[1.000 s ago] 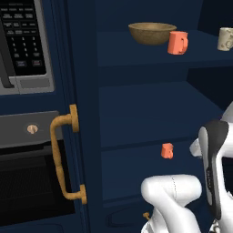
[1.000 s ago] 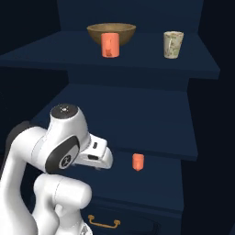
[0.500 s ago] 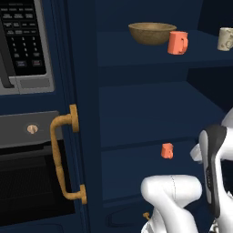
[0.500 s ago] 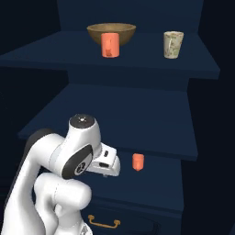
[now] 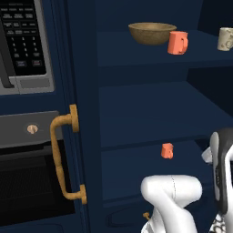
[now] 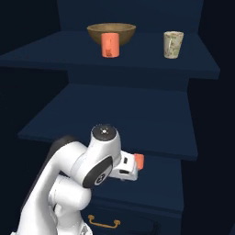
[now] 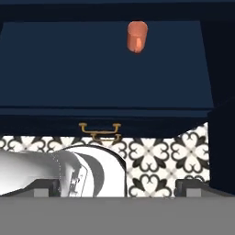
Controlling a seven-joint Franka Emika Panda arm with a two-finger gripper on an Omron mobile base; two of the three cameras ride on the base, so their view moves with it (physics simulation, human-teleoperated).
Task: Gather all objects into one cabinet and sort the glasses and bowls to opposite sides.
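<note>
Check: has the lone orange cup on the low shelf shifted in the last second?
No. The orange cup sits at the same spot on its low shelf, below the bowl.

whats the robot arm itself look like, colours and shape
The arm is glossy white, built of rounded, bulbous segments. Its joints have dark parts: a black round cap with a small pale dot tops one joint, and a dark oval disc sits on the side of the elbow. From the left base view, a black band runs along a white link. The pincer's finger tips are small, dark grey blocks.

place: kitchen | signs: microwave [image 5: 22,43], oven [image 5: 32,177], navy cabinet [image 5: 136,118] shelves with cups
</note>
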